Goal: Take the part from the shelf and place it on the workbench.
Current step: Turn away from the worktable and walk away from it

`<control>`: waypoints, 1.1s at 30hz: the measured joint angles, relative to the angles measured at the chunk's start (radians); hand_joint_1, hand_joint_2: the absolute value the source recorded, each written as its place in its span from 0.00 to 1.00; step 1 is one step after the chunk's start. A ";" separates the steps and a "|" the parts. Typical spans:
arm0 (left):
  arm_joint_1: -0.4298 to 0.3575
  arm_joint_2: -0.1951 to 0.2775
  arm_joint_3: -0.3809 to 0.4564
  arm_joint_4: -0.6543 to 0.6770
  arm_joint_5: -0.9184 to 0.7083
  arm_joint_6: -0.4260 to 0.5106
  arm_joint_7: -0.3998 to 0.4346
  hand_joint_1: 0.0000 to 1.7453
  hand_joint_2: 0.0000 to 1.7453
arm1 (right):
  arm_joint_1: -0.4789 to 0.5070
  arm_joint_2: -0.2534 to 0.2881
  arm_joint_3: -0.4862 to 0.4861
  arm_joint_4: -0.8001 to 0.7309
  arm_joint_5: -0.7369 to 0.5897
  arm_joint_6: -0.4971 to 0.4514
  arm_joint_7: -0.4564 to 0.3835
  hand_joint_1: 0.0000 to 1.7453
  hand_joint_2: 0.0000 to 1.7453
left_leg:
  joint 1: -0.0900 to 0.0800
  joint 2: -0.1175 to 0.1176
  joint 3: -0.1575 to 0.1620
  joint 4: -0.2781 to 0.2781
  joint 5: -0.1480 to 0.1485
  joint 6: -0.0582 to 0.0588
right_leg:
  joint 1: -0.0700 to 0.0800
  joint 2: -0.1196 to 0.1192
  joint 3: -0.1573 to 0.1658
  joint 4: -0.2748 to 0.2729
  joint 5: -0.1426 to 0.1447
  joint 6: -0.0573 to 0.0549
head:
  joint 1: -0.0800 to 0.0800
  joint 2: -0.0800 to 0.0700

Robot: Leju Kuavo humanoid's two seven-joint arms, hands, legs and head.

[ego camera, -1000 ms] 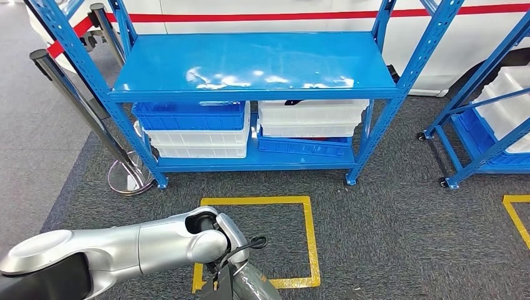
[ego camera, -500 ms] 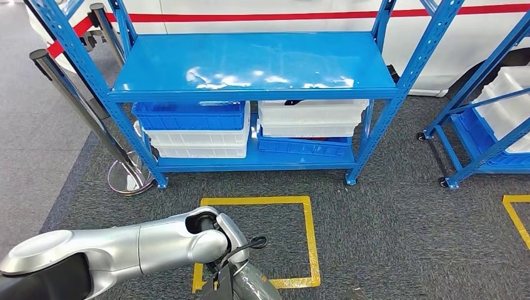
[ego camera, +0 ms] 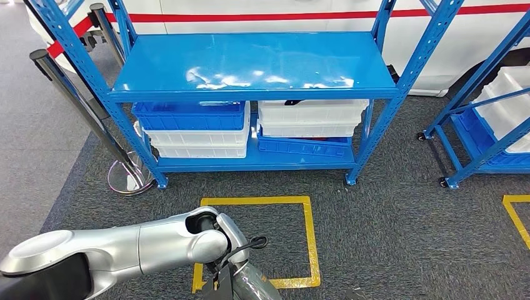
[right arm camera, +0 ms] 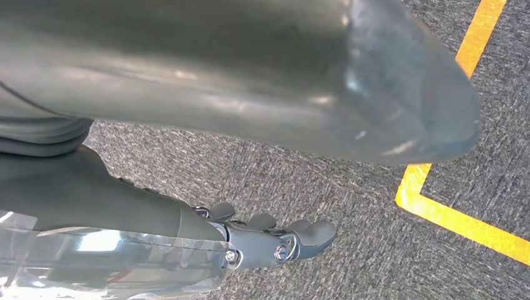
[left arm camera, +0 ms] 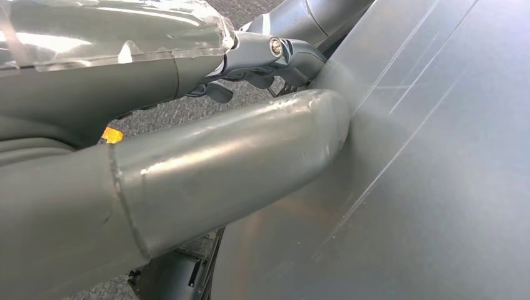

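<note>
The blue shelf (ego camera: 250, 62) stands ahead of me beyond a yellow floor square (ego camera: 309, 237). A small dark thing (ego camera: 294, 102) shows at the rim of the white bins (ego camera: 311, 117) on its lower level; I cannot tell what it is. My left arm (ego camera: 156, 247) is bent across my front, low in the head view. In the left wrist view my left hand (left arm camera: 156, 87) holds nothing: carpet shows between thumb (left arm camera: 237, 162) and curled fingers (left arm camera: 275, 59), beside a smooth grey surface (left arm camera: 437, 187). My right hand (right arm camera: 250, 244) hangs over the carpet holding nothing.
Blue and white bins (ego camera: 194, 128) fill the lower left of the shelf. A black post on a round base (ego camera: 128, 178) stands at its left. A second blue rack (ego camera: 487, 125) with white bins stands at the right. Grey carpet lies between me and the shelf.
</note>
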 joint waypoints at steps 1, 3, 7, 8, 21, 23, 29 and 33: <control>0.000 0.000 0.000 0.000 0.000 0.000 0.000 0.00 0.00 | 0.000 0.000 0.000 0.000 0.000 0.000 0.000 0.00 0.00 | 0.000 0.000 0.000 0.000 0.000 0.000 | 0.000 0.000 0.000 0.000 0.000 0.000 | 0.000 0.000; 0.000 0.000 0.000 0.000 0.000 0.000 0.000 0.00 0.00 | 0.000 0.000 0.000 0.000 0.000 0.000 0.000 0.00 0.00 | 0.000 0.000 0.000 0.000 0.000 0.000 | 0.000 0.000 0.000 0.000 0.000 0.000 | 0.000 0.000; 0.000 0.000 0.000 0.000 0.000 0.000 0.000 0.00 0.00 | 0.000 0.000 0.000 0.000 0.000 0.000 0.000 0.00 0.00 | 0.000 0.000 0.000 0.000 0.000 0.000 | 0.000 0.000 0.000 0.000 0.000 0.000 | 0.000 0.000; 0.000 0.000 0.000 0.000 0.000 0.000 0.000 0.00 0.00 | 0.000 0.000 0.000 0.000 0.000 0.000 0.000 0.00 0.00 | 0.000 0.000 0.000 0.000 0.000 0.000 | 0.000 0.000 0.000 0.000 0.000 0.000 | 0.000 0.000; 0.000 -0.001 0.001 0.000 0.000 0.000 0.000 0.00 1.00 | 0.000 0.000 0.000 0.000 0.000 0.000 0.000 0.00 0.00 | 0.000 0.000 0.000 0.000 0.000 0.000 | 0.000 0.000 0.000 0.000 0.000 0.000 | 0.000 0.000; 0.000 -0.002 0.001 0.002 0.002 0.000 0.000 0.00 1.00 | 0.000 0.000 0.000 0.000 0.000 0.000 0.000 0.00 0.00 | 0.000 0.000 0.000 0.000 0.000 0.000 | 0.000 0.000 0.000 0.000 0.000 0.000 | 0.000 0.000; 0.000 -0.004 0.002 0.005 0.003 0.000 -0.003 0.00 0.25 | 0.000 0.000 0.000 0.000 0.000 0.000 0.000 0.00 0.00 | 0.000 0.000 0.000 0.000 0.000 0.000 | 0.000 0.000 0.000 0.000 0.000 0.000 | 0.000 0.000; 0.001 -0.004 0.002 0.005 0.003 0.000 -0.003 0.00 0.00 | 0.000 0.000 0.000 0.000 0.000 0.000 0.000 0.00 0.00 | 0.000 0.000 0.000 0.000 0.000 0.000 | 0.000 0.000 0.000 0.000 0.000 0.000 | 0.000 0.000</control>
